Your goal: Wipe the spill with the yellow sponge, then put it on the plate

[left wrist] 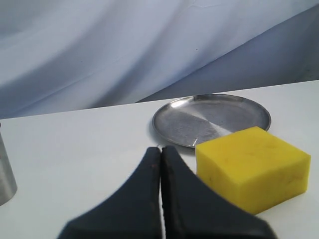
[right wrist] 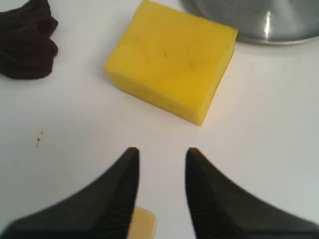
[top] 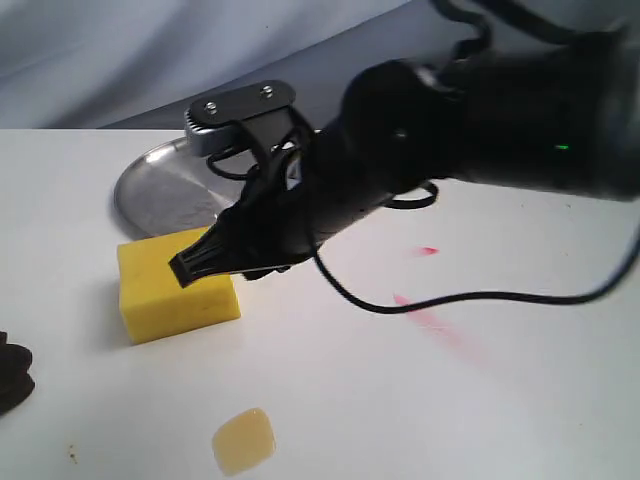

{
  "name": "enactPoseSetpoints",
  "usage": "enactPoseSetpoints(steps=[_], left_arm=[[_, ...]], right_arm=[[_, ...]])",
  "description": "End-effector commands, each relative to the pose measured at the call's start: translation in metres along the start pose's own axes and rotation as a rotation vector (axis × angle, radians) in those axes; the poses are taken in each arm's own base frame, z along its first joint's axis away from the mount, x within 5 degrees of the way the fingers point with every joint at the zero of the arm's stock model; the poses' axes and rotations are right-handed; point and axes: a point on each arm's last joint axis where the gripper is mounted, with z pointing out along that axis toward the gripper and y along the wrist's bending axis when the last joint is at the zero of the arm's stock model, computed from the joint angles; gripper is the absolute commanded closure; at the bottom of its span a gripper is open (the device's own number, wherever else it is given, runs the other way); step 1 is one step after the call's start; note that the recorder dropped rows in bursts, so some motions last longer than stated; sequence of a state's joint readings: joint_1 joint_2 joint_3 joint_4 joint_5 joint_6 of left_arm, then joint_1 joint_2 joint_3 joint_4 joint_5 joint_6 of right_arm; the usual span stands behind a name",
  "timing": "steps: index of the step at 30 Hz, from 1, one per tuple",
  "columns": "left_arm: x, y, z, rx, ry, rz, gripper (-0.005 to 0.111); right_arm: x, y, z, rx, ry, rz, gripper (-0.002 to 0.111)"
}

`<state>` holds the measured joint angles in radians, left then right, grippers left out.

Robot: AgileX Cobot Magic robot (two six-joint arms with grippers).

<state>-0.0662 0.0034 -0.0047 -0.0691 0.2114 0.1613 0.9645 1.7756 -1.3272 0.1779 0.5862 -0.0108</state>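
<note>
The yellow sponge [top: 177, 285] [left wrist: 251, 167] [right wrist: 170, 65] lies on the white table just in front of the silver plate [top: 160, 190] [left wrist: 212, 119] [right wrist: 264, 20]. My right gripper [top: 188, 266] [right wrist: 160, 152] reaches across from the right and hovers at the sponge's near top edge, open, with nothing between its fingers. The amber spill [top: 243, 440] [right wrist: 142, 224] sits nearer the front, apart from the sponge. My left gripper [left wrist: 160, 149] is shut and empty, held still above the table, with the sponge and plate ahead of it.
Red-pink streaks [top: 440, 325] and a small red dot [top: 427, 251] mark the table to the right of the sponge. A black cable [top: 450, 300] from the right arm loops over them. A metal cylinder [left wrist: 5, 174] stands at the far left of the left wrist view.
</note>
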Motion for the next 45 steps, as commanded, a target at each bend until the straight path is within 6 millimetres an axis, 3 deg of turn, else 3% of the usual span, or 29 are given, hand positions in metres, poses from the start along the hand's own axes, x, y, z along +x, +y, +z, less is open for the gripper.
enactPoseSetpoints(steps=[1, 4, 9, 15, 18, 23, 29, 33, 37, 41, 45], left_arm=[[0.001, 0.0, 0.0, 0.002, -0.005, -0.001, 0.107], [0.001, 0.0, 0.0, 0.002, -0.005, -0.001, 0.107], [0.001, 0.0, 0.0, 0.002, -0.005, -0.001, 0.107], [0.001, 0.0, 0.0, 0.002, -0.005, -0.001, 0.107], [0.001, 0.0, 0.0, 0.002, -0.005, -0.001, 0.107], [0.001, 0.0, 0.0, 0.002, -0.005, -0.001, 0.107], [0.001, 0.0, 0.0, 0.002, -0.005, -0.001, 0.107], [0.001, 0.0, 0.0, 0.002, -0.005, -0.001, 0.107], [0.001, 0.0, 0.0, 0.002, -0.005, -0.001, 0.107], [0.001, 0.0, 0.0, 0.002, -0.005, -0.001, 0.107], [0.001, 0.0, 0.0, 0.002, -0.005, -0.001, 0.107]], right_arm=[[-0.02, 0.003, 0.029, -0.019, 0.072, 0.003, 0.033], [-0.029, 0.003, 0.045, -0.018, 0.067, 0.0, 0.018], [-0.043, -0.005, 0.086, 0.025, 0.031, 0.011, 0.017], [-0.031, -0.034, 0.129, 0.07, 0.077, 0.119, 0.018], [-0.022, -0.038, 0.147, 0.07, 0.098, 0.138, 0.026], [-0.014, -0.039, 0.161, 0.065, 0.118, 0.152, 0.055], [-0.008, -0.039, 0.161, 0.067, 0.182, 0.139, 0.107], [-0.014, -0.039, 0.147, 0.081, 0.187, 0.089, 0.108], [-0.028, -0.029, 0.113, 0.07, 0.142, 0.071, 0.108], [-0.018, -0.025, 0.081, 0.095, 0.116, 0.016, 0.108], [0.011, -0.013, 0.058, 0.08, 0.156, -0.064, 0.108]])
